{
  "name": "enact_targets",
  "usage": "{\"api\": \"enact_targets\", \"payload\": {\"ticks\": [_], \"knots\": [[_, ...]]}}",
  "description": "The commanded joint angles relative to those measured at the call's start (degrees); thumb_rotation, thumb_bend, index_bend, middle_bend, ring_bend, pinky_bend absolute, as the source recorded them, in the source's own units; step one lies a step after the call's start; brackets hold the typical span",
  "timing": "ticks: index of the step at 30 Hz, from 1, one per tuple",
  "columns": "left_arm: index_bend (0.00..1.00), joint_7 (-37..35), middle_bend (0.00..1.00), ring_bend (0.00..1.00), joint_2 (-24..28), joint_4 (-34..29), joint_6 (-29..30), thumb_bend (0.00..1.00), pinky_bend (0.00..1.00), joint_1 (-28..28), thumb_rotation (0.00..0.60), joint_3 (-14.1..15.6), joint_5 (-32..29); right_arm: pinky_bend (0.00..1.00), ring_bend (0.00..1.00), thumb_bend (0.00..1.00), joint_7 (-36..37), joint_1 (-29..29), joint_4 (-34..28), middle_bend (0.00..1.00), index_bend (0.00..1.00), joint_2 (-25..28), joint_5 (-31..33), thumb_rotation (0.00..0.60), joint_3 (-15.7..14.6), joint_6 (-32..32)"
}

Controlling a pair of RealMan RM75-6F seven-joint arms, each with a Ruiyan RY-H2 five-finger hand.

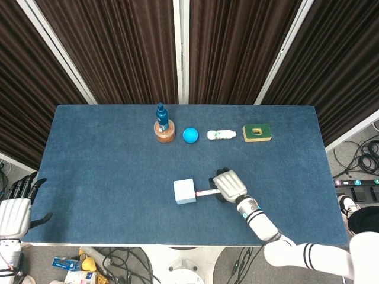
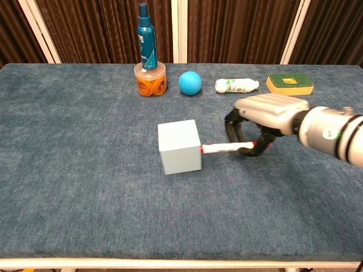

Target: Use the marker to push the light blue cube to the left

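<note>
Near the table's middle, the right hand grips the marker, fingers curled around it, its tip touching the light blue cube.

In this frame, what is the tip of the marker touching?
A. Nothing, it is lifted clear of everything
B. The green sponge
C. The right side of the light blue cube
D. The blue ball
C. In the chest view the marker, held by the right hand, lies level with its red-ringed tip against the right face of the light blue cube; the blue ball and green sponge sit far back.
</note>
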Motion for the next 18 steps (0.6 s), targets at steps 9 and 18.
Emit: {"api": "enact_targets", "payload": {"ticks": [9,18], "knots": [[0.22,0.1,0.16,0.10,0.1,-0.2,0.2,0.14,0.13,0.3,0.600,0.2,-0.1,0.22,0.24,0.40,-6.8,8.7,3.7,0.63,0.69,-9.1,9.4,0.600,3.7,-0.3],[0.22,0.6,0.16,0.10,0.4,-0.4,0.3,0.14,0.13,0.5,0.600,0.2,-0.2,0.21,0.25,0.40,-10.9,15.0,9.2,0.63,0.69,-14.6,15.7,0.600,6.4,0.6]]}}
